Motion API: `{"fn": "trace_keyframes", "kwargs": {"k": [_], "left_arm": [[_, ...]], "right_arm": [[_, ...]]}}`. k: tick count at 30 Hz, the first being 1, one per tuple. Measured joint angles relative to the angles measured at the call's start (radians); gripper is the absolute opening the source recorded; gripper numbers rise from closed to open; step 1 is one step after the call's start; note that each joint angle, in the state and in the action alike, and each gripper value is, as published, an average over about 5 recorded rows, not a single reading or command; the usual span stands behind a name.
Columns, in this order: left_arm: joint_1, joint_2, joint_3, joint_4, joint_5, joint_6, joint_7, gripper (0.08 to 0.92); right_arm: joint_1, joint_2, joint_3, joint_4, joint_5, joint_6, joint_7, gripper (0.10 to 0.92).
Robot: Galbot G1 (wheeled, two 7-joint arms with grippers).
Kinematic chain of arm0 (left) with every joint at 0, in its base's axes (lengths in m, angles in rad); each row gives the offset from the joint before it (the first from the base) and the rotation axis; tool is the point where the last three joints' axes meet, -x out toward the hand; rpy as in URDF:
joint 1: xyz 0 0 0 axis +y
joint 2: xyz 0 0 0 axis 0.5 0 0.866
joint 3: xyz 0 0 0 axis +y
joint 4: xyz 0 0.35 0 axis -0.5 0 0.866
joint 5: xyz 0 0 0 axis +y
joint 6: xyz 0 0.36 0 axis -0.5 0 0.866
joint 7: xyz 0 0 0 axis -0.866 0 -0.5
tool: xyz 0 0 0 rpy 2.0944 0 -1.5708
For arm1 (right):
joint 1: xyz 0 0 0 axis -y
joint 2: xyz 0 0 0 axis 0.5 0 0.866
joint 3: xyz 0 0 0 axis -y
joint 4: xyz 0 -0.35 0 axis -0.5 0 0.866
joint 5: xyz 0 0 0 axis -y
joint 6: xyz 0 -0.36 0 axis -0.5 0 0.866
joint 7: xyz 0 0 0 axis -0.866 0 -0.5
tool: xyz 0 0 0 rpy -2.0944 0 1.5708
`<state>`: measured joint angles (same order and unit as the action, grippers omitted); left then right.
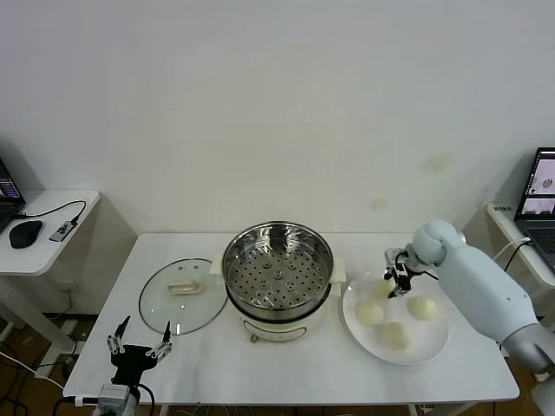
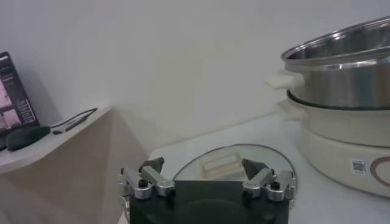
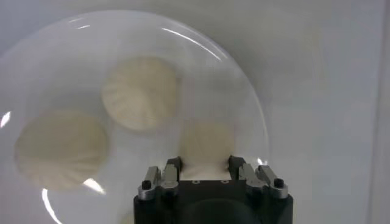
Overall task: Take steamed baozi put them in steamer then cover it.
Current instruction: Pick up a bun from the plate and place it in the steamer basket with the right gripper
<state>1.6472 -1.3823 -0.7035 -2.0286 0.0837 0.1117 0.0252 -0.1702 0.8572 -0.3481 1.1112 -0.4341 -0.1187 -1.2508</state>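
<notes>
Bun looks soft and light; we judge a gentle hold across its sides best. Right gripper is closed on it; left gripper open, idle.

Shiny perforated steel steamer
</notes>
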Motion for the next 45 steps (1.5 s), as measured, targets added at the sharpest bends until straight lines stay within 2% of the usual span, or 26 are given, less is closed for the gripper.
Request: {"fn": "trace_keyframes", "kwargs": {"k": [8, 15, 19, 23, 28, 34, 45], "left_arm": [[0.003, 0.003, -0.003, -0.006, 0.003, 0.004, 0.0, 0.823], [0.01, 0.004, -0.015, -0.022, 0.002, 0.009, 0.0, 0.823], [0.013, -0.001, -0.016, -0.035, 0.002, 0.009, -0.004, 0.823], [0.017, -0.003, -0.018, -0.042, 0.002, 0.006, -0.011, 0.823], [0.028, 0.002, -0.029, -0.049, 0.003, 0.004, -0.016, 0.823], [0.039, -0.005, -0.037, -0.049, 0.011, 0.003, -0.021, 0.823], [0.052, -0.015, -0.034, -0.054, 0.026, 0.002, -0.023, 0.823]], "right_arm": [[0.232, -0.018, -0.158, 0.028, 0.182, -0.023, -0.053, 0.494], [0.451, 0.074, -0.298, -0.042, 0.302, -0.006, -0.102, 0.5], [0.533, 0.163, -0.342, -0.11, 0.352, 0.044, -0.129, 0.496], [0.578, 0.256, -0.367, -0.186, 0.388, 0.167, -0.143, 0.496], [0.6, 0.334, -0.386, -0.225, 0.379, 0.381, -0.145, 0.5], [0.601, 0.403, -0.402, -0.226, 0.296, 0.612, -0.122, 0.501], [0.579, 0.467, -0.445, -0.205, 0.167, 0.822, -0.099, 0.501]]}}
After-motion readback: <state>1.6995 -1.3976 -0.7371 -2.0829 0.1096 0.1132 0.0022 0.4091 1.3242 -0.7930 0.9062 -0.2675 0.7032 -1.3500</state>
